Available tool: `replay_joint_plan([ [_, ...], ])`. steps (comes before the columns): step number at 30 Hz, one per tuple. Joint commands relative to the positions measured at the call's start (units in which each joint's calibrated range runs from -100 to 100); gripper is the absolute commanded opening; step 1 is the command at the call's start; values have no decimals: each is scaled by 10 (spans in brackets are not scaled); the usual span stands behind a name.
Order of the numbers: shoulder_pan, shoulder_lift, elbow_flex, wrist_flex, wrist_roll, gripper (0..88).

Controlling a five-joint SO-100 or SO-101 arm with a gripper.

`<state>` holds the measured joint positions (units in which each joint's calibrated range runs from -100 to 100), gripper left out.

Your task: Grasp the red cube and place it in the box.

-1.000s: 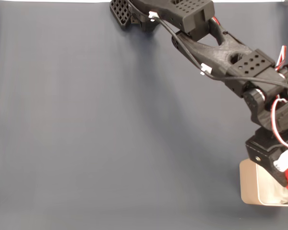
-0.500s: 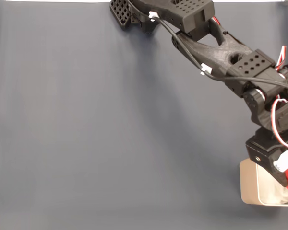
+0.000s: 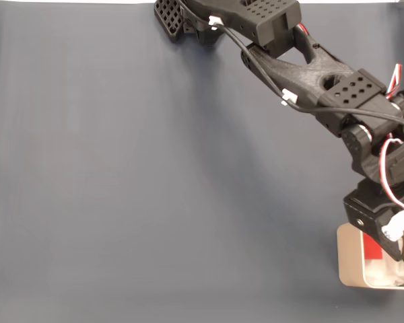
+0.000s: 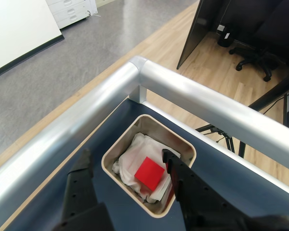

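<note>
**One cube down, hand spread above the box**

One red cube [image 4: 149, 173] lay on the white lining [image 4: 130, 161] inside the box [image 4: 116, 146], flat and free of both fingers in the wrist view. The hand [image 4: 127, 164] was released, its two dark fingers [image 4: 82, 169] parted wide and straddling the box from above, nothing held between them. The cube sat directly below the gap, nearer the finger on the right of that view, touching neither as far as could be told. In the fixed view the arm [image 3: 310, 74] reached to the lower right corner of the table [image 3: 121, 188], covering the upper part of the box [image 3: 350, 259]; a sliver of red [image 3: 373, 254] showed inside its wall. Judged from this, placement looked done, and the next move likely called for lifting straight up, since the fingers flanked the box walls and a sideways pull could catch the rim. A metal rail [image 4: 202, 96] edged the table beyond the box.
</note>
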<state>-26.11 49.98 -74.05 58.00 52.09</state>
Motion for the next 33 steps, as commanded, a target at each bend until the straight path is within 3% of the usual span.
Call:
replay_joint_plan([
  [1, 5, -39, -29, 4, 6, 355],
  [17, 10, -46, -30, -9, 5, 335],
  [29, 37, -157, 126, -74, 5, 11],
  [33, 60, -230, 220, -104, 1, 0],
])
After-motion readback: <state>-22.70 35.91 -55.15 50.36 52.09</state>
